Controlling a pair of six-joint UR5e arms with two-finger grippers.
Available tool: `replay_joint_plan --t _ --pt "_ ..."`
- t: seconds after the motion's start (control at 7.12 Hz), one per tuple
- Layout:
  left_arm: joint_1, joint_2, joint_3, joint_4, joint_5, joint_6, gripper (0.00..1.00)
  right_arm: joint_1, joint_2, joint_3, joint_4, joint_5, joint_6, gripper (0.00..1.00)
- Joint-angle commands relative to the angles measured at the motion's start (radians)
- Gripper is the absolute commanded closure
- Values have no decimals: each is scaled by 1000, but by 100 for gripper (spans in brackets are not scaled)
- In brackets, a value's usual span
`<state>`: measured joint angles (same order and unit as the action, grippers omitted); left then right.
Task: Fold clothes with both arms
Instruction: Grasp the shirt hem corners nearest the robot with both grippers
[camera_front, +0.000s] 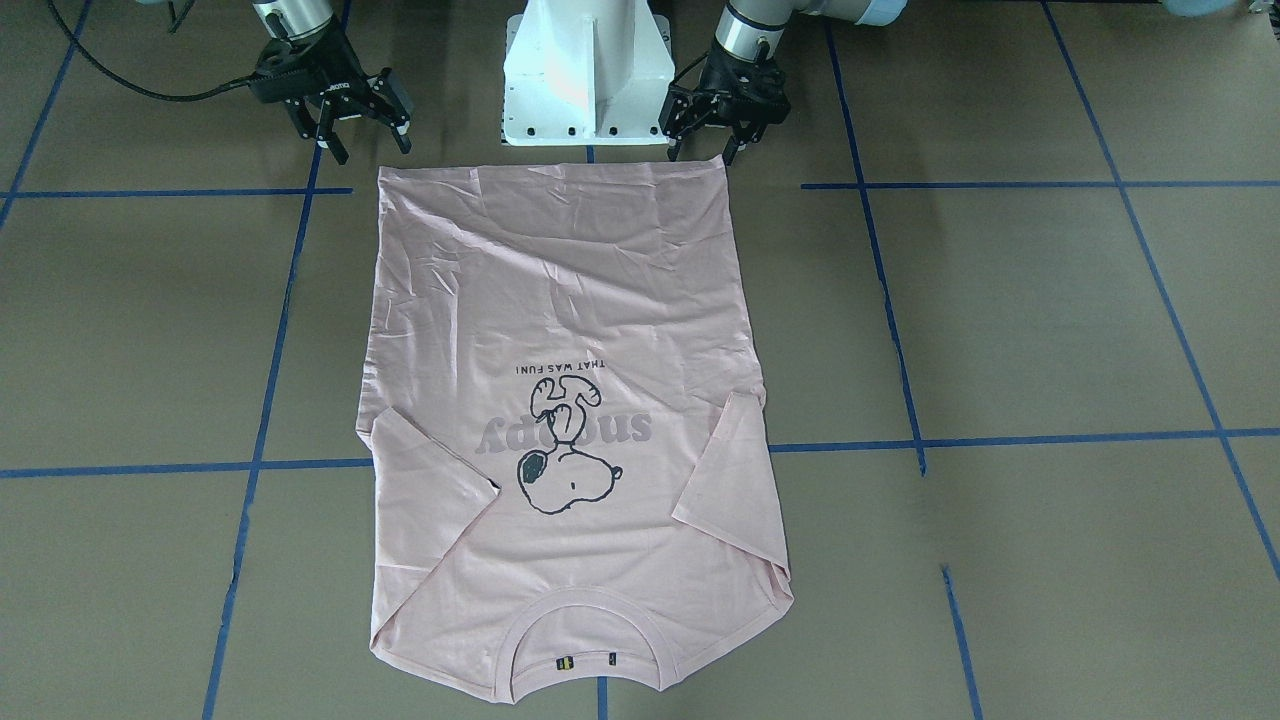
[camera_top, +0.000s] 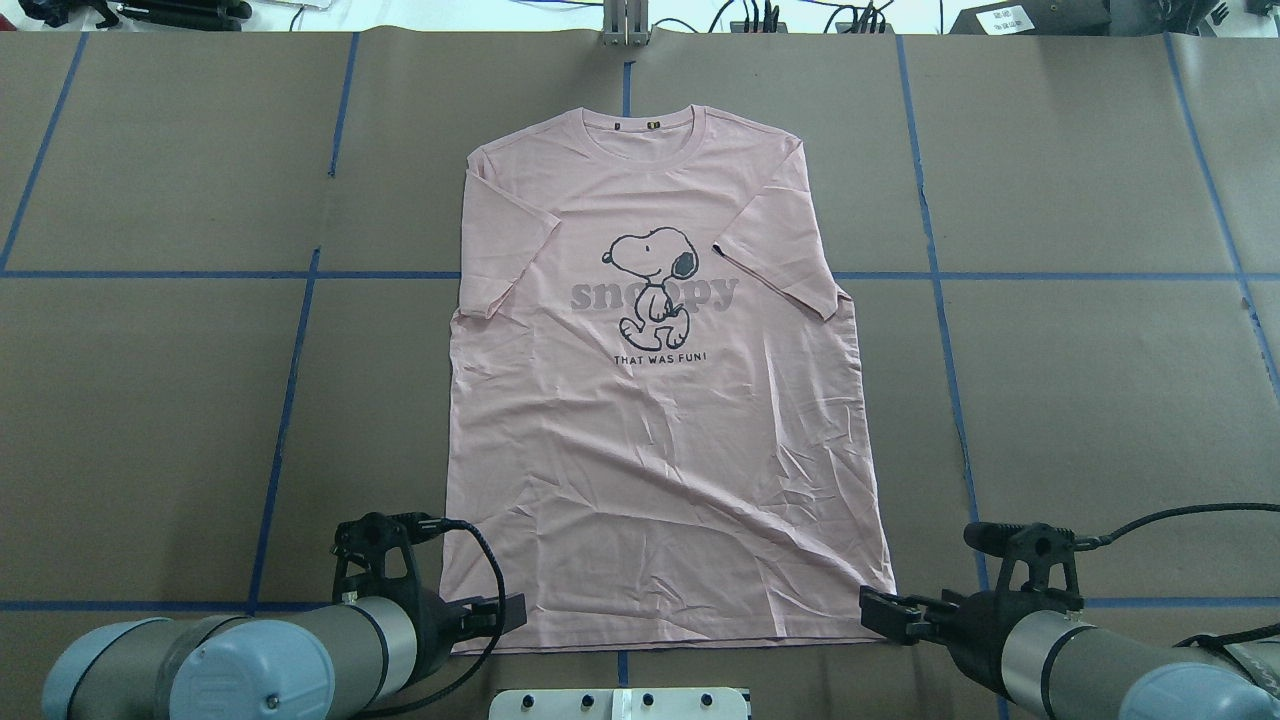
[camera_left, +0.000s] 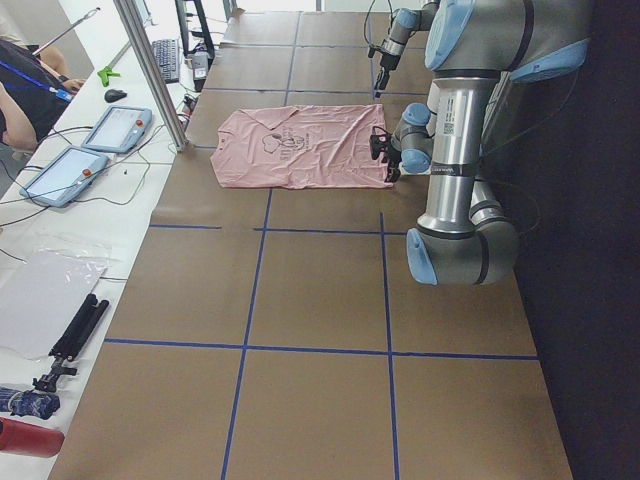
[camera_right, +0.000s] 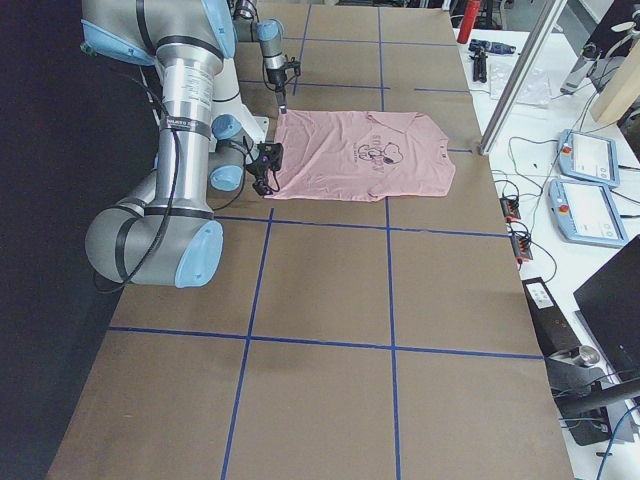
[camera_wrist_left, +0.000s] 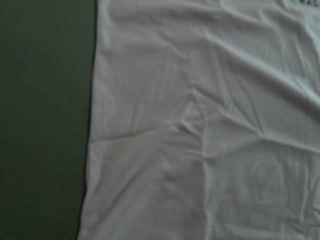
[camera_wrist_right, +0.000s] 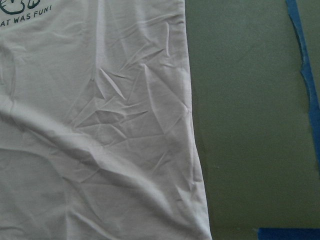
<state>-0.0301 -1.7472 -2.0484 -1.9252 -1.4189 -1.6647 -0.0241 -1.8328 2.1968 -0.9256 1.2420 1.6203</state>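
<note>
The pale pink T-shirt (camera_front: 560, 290) lies flat and print up on the brown table. Its collar (camera_front: 585, 640) is far from the robot and its hem is next to the base. Both short sleeves lie folded in over the body. It also shows in the overhead view (camera_top: 660, 430). My left gripper (camera_front: 703, 150) is open and hovers at one hem corner, seen low left in the overhead view (camera_top: 503, 612). My right gripper (camera_front: 375, 150) is open just outside the other hem corner (camera_top: 882, 612). Both wrist views show wrinkled cloth (camera_wrist_left: 200, 125) (camera_wrist_right: 100, 125) and bare table, no fingers.
The white pedestal base (camera_front: 585, 70) stands right behind the hem. Blue tape lines (camera_front: 260, 420) cross the brown table. A metal post (camera_left: 150, 70), tablets (camera_left: 115, 130) and cables line the far table edge, where an operator (camera_left: 20, 90) sits.
</note>
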Motion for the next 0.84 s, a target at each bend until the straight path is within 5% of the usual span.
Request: replay_joint_plan --t 0.0,0.28,0.7 --pt "18 21 4 8 5 -14 23 -7 -8 -2 14 -9 1 2" --pt "29 20 13 9 1 -13 26 -7 -8 -2 14 -9 1 1" --pt "36 18 13 9 0 -13 74 -7 -6 -2 14 -9 1 1"
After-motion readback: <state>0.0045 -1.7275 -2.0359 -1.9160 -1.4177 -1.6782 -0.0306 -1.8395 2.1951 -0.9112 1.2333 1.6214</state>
